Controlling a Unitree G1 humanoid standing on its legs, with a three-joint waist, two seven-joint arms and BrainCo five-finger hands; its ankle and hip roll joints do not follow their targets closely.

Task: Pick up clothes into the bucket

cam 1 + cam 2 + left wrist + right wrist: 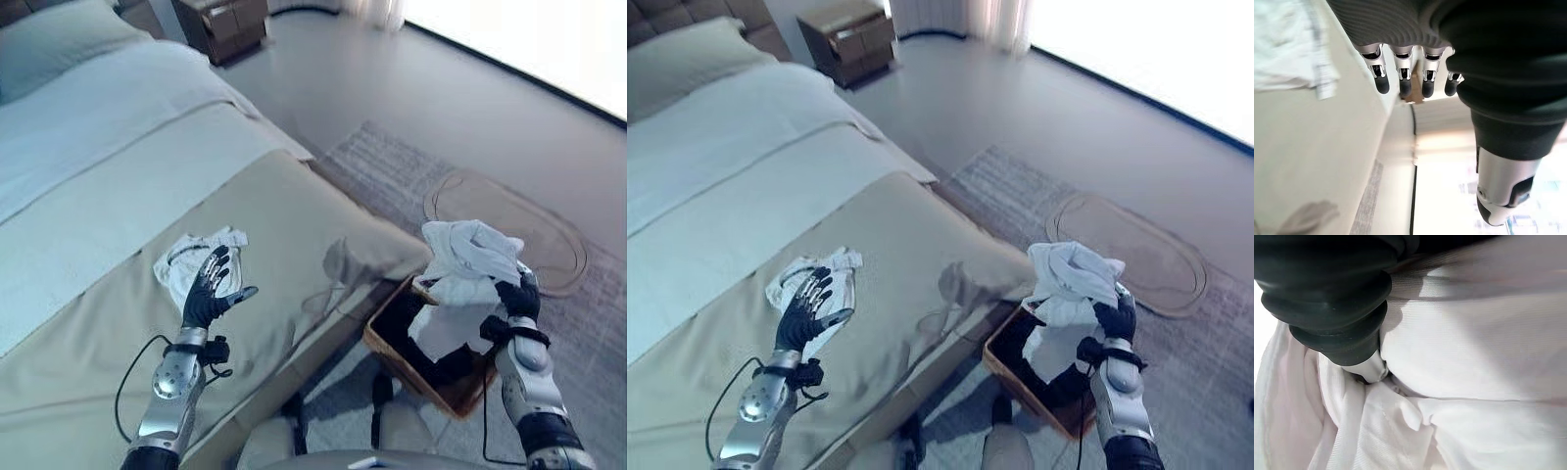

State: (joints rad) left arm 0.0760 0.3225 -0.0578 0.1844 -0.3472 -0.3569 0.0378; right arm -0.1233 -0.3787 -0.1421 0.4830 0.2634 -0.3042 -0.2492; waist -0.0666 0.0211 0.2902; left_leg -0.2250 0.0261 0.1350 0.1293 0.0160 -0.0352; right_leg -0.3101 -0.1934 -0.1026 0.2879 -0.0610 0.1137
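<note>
The right hand [517, 297] clutches a crumpled white garment [468, 257] above the brown bucket [392, 354] beside the bed [294, 225]. The left hand [209, 292], fingers relaxed, hovers over another rumpled white cloth [186, 257] near the bed's foot edge.

Two silver-grey robot arms ended in dark ribbed wrist covers; the left hand [209, 290] and right hand [516, 294] had silver, dark-tipped fingers

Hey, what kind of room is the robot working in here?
Most likely a bedroom: a made bed with a pillow, a wooden nightstand beside it, and a rug on the floor.
</note>
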